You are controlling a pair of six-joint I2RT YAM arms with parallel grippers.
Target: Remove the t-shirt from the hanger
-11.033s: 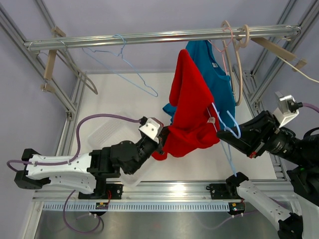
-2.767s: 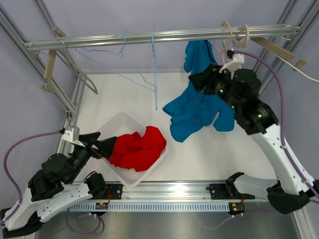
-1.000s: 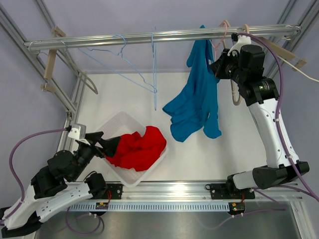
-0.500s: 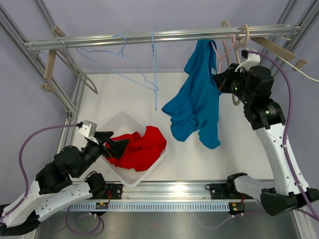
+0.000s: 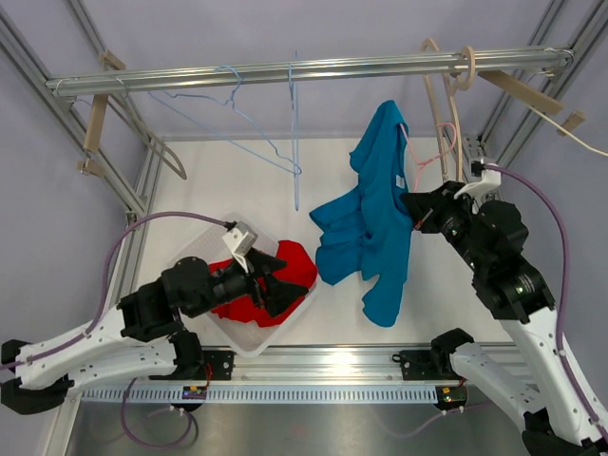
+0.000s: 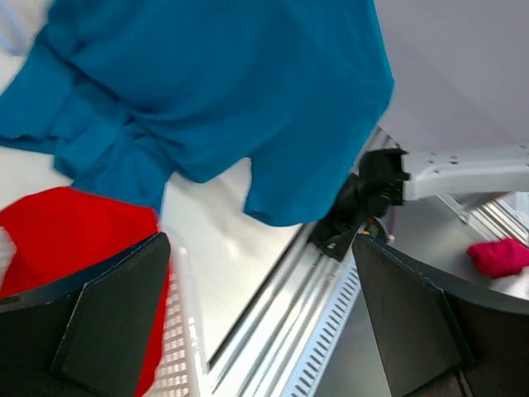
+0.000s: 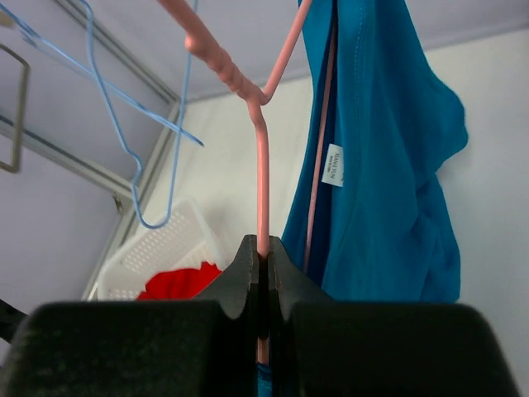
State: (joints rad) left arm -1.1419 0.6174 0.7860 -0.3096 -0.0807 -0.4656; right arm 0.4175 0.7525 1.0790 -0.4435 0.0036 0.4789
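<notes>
Pink hanger (image 7: 263, 182) partly inside t-shirt (image 7: 388, 165)

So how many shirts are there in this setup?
2. A blue shirt hangs on the pink hanger gripped by the right claw; a red shirt lies in the white basket. Others may be hidden beneath it.

From my feeds, the t-shirt (image 5: 380, 218) reads as soft, matt blue knit cloth. The pink hanger (image 7: 263, 165) looks like smooth coated wire with a slight sheen. The right pincer (image 7: 259, 248) is matt black plastic. I see a white perforated plastic basket (image 5: 195, 252) holding matt red cloth (image 5: 285, 266). The rail (image 5: 313, 71) is brushed metal and the counter (image 5: 247, 180) is matt white.
</notes>
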